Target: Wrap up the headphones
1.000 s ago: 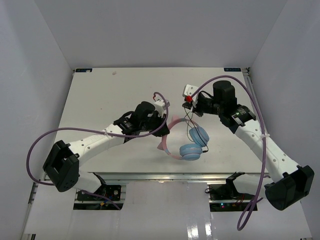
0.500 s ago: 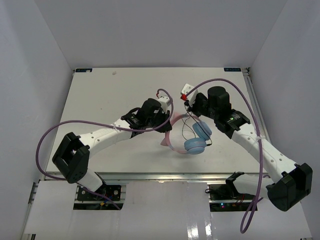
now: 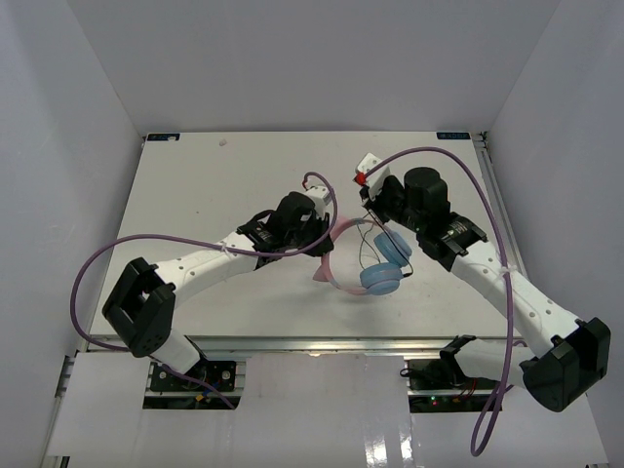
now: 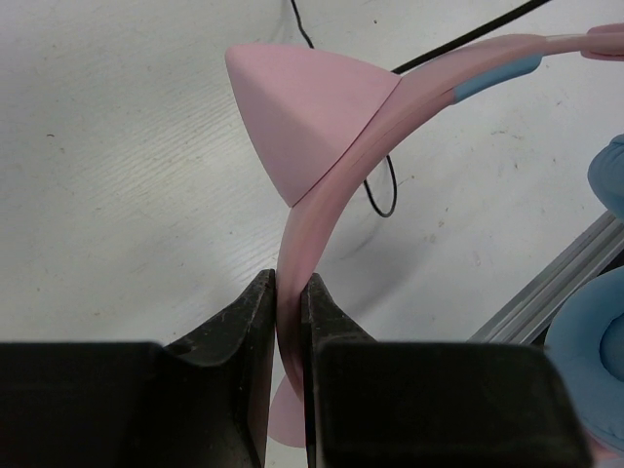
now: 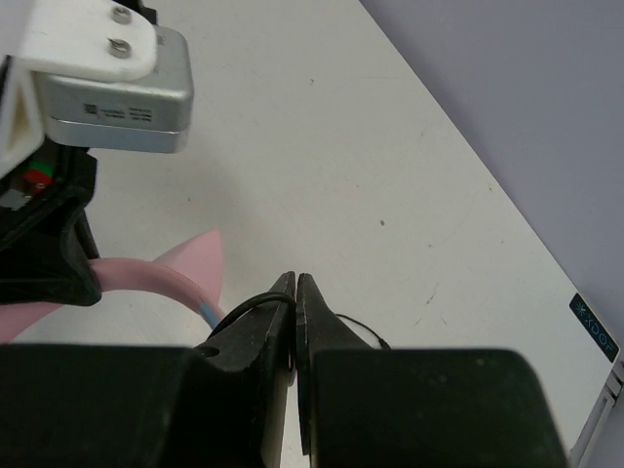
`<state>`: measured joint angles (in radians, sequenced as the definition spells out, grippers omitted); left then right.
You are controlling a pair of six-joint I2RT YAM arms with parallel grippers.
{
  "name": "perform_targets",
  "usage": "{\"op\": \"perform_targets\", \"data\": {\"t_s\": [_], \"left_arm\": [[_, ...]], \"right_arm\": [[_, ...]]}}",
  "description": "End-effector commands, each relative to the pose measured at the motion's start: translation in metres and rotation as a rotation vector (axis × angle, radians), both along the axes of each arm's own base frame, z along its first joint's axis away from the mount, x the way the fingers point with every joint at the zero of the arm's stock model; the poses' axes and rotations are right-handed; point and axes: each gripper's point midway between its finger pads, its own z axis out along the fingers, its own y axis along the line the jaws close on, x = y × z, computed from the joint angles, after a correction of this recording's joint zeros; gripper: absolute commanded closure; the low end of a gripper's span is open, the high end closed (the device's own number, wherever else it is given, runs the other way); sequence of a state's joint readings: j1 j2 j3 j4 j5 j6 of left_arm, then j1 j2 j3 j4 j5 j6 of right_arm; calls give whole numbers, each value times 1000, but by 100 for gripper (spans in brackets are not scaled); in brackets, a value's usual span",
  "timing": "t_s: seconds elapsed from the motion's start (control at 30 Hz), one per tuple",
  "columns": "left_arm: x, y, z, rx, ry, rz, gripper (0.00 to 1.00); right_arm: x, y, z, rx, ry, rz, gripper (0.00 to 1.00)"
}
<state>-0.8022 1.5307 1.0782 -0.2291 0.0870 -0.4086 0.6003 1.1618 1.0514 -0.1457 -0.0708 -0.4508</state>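
Top view: headphones (image 3: 380,277) sit mid-table (image 3: 195,175), between the two arms. Left gripper (image 3: 325,232) is at the pink headband (image 3: 331,276). Right gripper (image 3: 374,208) is just above the blue ear cups (image 3: 392,252), at the cord (image 3: 363,255). Cord hangs in loose loops beside the cups, and no turns show round the band.

Left wrist view: jaws clamped tight on the headband, just below a cat-ear point (image 4: 302,107). Slack cord hangs above the table behind it, and both ear cups are at the right edge.

Right wrist view: jaws pinched together on the thin black cord. A pink cat-ear tip and the left arm's hardware are to the left.

Progress: both holds look set, but winding looks hardly begun. Left to do: wind the cord round the headphones and secure the loose end.
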Motion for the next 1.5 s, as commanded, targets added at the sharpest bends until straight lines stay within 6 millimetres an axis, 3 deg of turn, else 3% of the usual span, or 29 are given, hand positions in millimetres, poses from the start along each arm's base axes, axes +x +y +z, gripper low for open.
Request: {"op": "perform_targets", "data": {"t_s": [0.0,0.2,0.33,0.53,0.77,1.17,1.47], "left_arm": [[11,-11,19,-41,-37,38,100],[31,-16,22,-30,-46,116,100],[34,-24,26,-42,-54,103,100],[11,-41,43,-117,-102,-32,100],[-17,-44,61,-173,-168,-142,100],[-28,-44,83,-205,-241,-179,100],[-40,-26,93,-220,-280,-171,100]], "right_arm": [[-15,20,45,69,-51,136,92],[-19,22,50,93,-34,145,92],[-16,21,45,94,-28,122,92],[-1,14,27,39,-57,61,92],[11,18,13,-1,-44,53,92],[18,21,-6,-58,-16,63,86],[30,11,-11,-82,-22,27,84]]}}
